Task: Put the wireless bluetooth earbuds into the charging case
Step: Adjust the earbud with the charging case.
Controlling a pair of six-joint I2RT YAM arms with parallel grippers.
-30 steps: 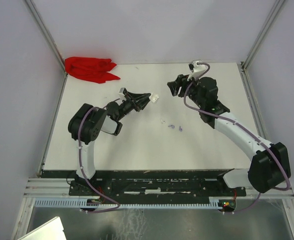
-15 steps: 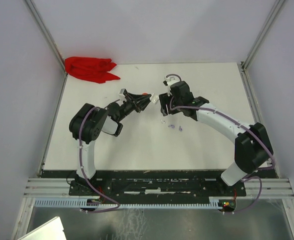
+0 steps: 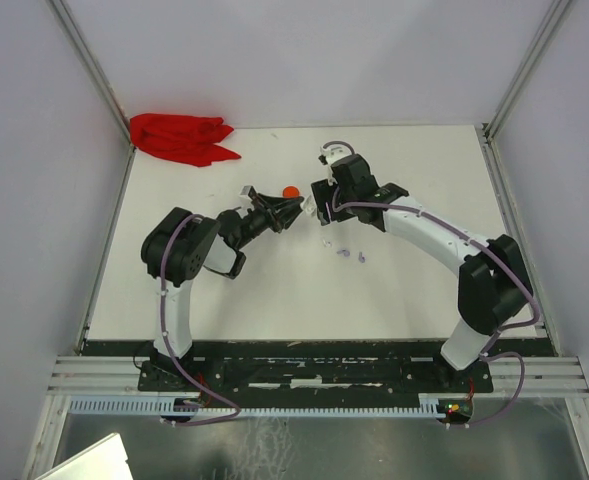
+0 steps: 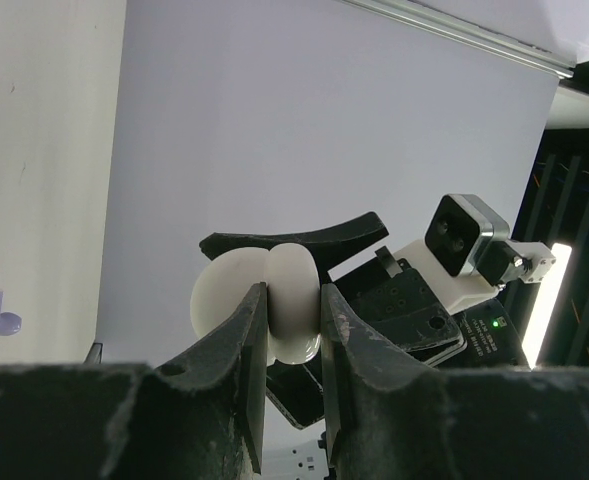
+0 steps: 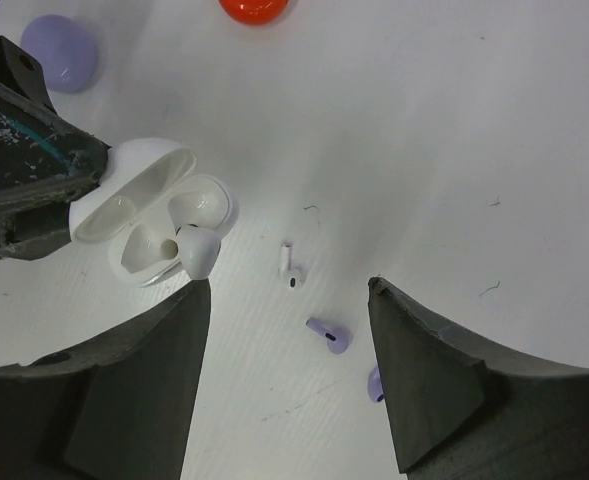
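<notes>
My left gripper [image 4: 294, 300] is shut on the white charging case [image 4: 274, 295], which it holds by its sides with the lid open. In the right wrist view the open case [image 5: 154, 205] has one whitish earbud [image 5: 197, 250] sitting loosely in a slot. A second whitish earbud [image 5: 290, 270] lies on the table beside it. Two purple earbuds [image 5: 330, 337] lie nearer, one half hidden by my finger. My right gripper [image 5: 286, 285] is open and empty, just right of the case and well above the loose earbuds. From above, the left gripper [image 3: 294, 208] and the right gripper [image 3: 319, 200] almost meet.
An orange-red round case [image 5: 256, 8] and a purple round case [image 5: 59, 50] lie just behind the white case. A red cloth [image 3: 179, 137] lies at the back left corner. The purple earbuds [image 3: 352, 255] lie on the white table [image 3: 424, 290] near its middle.
My right arm has swung left and down, from the back right to just right of the case. The left gripper has shifted slightly nearer with the case, uncovering the orange-red case.
</notes>
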